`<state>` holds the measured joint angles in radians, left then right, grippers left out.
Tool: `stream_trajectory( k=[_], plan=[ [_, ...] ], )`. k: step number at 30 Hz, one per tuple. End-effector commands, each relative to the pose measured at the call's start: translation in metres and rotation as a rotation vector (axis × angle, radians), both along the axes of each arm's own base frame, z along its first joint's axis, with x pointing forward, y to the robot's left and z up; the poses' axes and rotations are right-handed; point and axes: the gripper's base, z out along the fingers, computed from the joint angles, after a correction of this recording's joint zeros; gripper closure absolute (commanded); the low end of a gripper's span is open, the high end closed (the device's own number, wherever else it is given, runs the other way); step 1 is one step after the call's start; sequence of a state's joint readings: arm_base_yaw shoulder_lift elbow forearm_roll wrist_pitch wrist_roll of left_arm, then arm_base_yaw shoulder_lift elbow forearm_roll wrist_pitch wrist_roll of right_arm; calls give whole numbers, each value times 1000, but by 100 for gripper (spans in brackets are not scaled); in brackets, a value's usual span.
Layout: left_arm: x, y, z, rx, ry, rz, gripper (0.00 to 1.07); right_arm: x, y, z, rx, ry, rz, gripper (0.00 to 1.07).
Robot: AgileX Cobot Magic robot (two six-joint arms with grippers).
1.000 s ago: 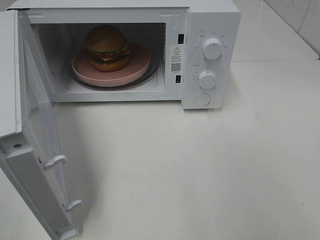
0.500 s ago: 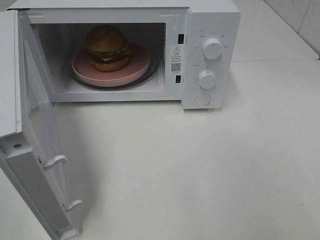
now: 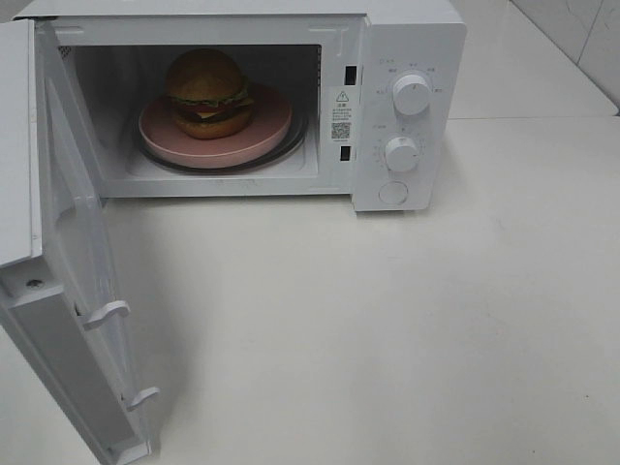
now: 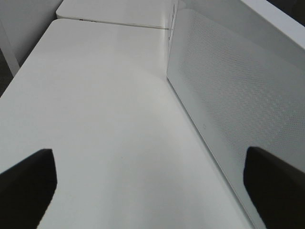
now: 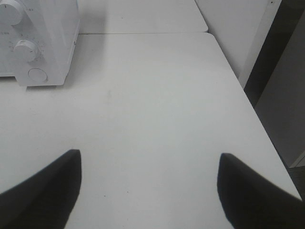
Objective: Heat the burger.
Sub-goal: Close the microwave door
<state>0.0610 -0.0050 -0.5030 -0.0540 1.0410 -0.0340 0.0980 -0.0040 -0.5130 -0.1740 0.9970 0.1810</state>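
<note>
Nothing moved, burger (image 3: 206, 92) on plate (image 3: 263, 133) in m/wave (image 3: 417, 39)

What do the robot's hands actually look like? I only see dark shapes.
Little of them shows. The left gripper and right gripper each show two plain black fingers with blunt, sloping tips. No cables, markings or arm links are visible in any view.
</note>
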Motion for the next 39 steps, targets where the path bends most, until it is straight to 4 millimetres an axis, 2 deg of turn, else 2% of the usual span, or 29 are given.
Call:
stream_trajectory(
  k=[1,39],
  plan=[
    [-2,0,-1,-3,-22,-3,7,-4,-1,0,-1,-22,-9,31],
    [-2,0,-1,-2,-22,-3,7,-4,-1,0,-1,-22,-9,31]
  ],
)
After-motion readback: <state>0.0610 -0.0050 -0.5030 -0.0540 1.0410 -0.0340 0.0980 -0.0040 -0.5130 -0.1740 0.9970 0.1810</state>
